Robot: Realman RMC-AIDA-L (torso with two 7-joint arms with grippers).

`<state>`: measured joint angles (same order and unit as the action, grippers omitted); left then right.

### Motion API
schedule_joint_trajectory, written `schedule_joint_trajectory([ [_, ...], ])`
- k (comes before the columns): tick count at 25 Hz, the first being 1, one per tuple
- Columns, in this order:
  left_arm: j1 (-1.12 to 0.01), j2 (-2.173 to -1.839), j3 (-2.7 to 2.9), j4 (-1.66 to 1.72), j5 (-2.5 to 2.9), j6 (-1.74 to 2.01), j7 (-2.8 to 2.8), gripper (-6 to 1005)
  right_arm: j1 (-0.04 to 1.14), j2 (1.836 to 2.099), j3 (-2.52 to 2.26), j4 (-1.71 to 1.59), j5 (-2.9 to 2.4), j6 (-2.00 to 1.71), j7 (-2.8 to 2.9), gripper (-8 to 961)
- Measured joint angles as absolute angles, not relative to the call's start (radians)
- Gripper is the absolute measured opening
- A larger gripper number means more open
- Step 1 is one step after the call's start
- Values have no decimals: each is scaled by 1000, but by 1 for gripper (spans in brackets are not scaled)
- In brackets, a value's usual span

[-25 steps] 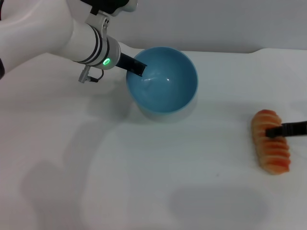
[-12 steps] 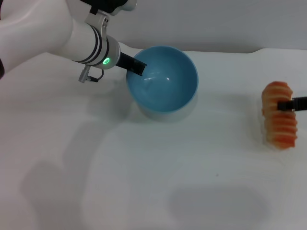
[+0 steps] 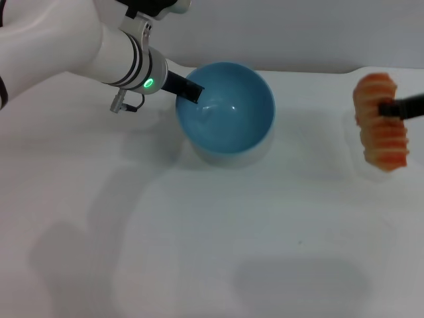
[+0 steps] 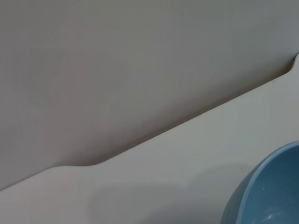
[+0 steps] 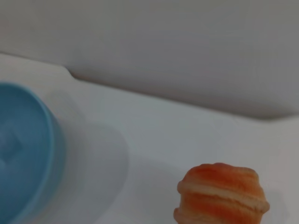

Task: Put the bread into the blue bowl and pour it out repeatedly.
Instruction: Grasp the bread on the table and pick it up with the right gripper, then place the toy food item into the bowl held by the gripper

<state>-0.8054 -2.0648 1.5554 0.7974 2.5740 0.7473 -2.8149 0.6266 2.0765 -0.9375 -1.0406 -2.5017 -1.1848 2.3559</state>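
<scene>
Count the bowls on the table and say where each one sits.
1. The blue bowl stands on the white table, in the middle toward the back, with the left pincer on its rim. Nothing suggests another is hidden.

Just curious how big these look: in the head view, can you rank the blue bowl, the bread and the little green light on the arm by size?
1. The blue bowl, clearly largest.
2. The bread, held off the table by the right pincer, so nearer the camera and perhaps looking bigger than it is.
3. The green light, smallest by far.

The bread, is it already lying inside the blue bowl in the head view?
No, the bread is held by the right gripper above the table, far to the right of the blue bowl, which is empty.
</scene>
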Motion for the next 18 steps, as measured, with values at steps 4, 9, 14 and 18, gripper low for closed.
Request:
schedule_joint_trajectory([
  [4, -806, -2066, 1558, 795, 2574, 753, -2815, -2, 639, 2077, -954, -1122, -2497, -1217, 2363, 174],
  [9, -808, -2069, 1563, 795, 2553, 765, -2815, -2, 663, 2078, -985, -1201, -2445, -1242, 2364, 145],
  [14, -830, -2070, 1623, 794, 2495, 789, -2815, -1, 695, 2075, -1040, -1227, -2374, -1231, 2358, 138],
  [18, -838, -2071, 1639, 794, 2456, 810, -2816, -1, 705, 2076, -1118, -1215, -2325, -1193, 2359, 134],
])
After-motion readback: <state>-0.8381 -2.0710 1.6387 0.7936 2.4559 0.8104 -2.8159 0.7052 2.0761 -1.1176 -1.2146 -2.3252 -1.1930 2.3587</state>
